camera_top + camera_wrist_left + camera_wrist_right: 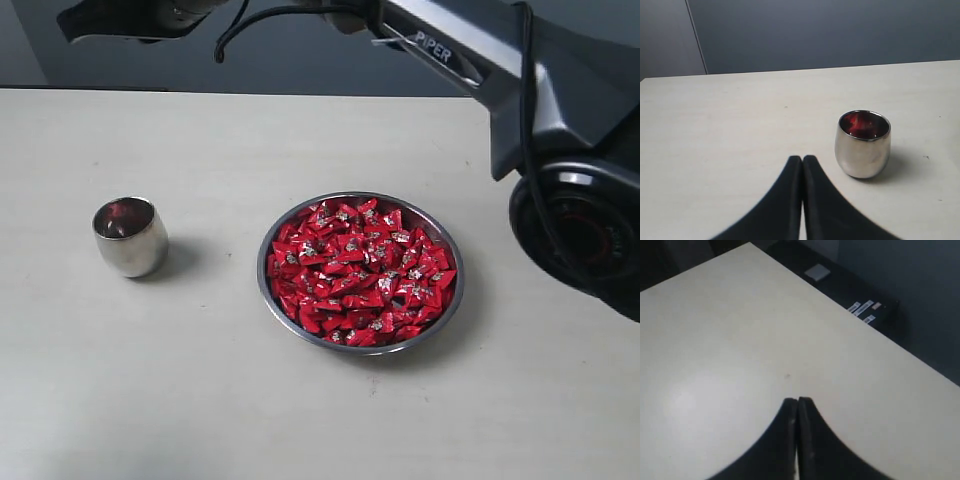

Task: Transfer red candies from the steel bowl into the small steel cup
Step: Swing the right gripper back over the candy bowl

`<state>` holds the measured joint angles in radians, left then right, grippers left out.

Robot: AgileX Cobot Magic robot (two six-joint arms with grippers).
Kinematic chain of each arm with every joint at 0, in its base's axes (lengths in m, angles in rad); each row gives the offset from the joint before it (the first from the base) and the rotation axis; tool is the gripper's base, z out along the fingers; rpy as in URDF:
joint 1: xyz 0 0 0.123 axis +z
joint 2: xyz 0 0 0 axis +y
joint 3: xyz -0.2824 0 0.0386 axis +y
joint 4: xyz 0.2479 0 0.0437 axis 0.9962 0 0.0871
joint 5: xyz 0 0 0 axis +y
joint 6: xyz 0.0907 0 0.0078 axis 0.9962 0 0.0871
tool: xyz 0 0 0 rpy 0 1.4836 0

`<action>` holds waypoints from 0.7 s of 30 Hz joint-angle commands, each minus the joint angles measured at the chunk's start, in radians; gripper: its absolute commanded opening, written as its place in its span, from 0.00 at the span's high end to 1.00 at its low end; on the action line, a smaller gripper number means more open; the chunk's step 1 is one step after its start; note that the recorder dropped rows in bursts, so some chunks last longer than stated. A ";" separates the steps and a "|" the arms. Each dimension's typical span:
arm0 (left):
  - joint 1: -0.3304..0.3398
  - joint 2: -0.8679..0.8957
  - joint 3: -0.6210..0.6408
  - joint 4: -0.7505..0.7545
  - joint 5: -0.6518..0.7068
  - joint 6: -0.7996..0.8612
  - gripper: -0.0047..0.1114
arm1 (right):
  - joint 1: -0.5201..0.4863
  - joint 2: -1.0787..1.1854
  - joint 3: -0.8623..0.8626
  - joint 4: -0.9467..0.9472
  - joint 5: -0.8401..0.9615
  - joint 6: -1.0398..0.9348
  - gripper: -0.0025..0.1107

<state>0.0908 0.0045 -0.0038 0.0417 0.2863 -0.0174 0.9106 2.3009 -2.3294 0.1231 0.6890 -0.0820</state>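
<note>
Sitting right of centre on the pale counter [300, 140], the shallow steel bowl [262, 272] is holding a full heap of red candies [360, 270]. The small steel cup [130, 236] is standing upright well apart from it, over on the left arm's side. Something red is showing inside the cup, possibly a candy, possibly only a reflection. The left end effector [802, 160] is held well back from the cup with its two black fingers pressed together, gripping nothing. The right end effector [798, 401] is likewise clenched and empty, hanging over plain counter near an edge. A dark arm [540, 90] is stretching across the top of the scene.
</note>
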 commanded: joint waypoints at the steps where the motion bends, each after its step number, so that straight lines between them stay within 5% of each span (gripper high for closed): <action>1: -0.008 -0.004 0.004 0.001 -0.002 -0.003 0.96 | -0.003 -0.081 0.131 -0.057 -0.110 0.035 0.98; 8: -0.008 -0.004 0.004 0.001 -0.002 -0.003 0.96 | -0.015 -0.268 0.492 -0.059 -0.365 0.037 0.98; 21: -0.008 -0.004 0.004 0.001 -0.002 -0.003 0.96 | -0.183 -0.672 1.172 -0.051 -0.602 0.032 0.98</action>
<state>0.0908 0.0045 -0.0038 0.0417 0.2863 -0.0174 0.7499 1.7012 -1.2576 0.0764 0.1262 -0.0454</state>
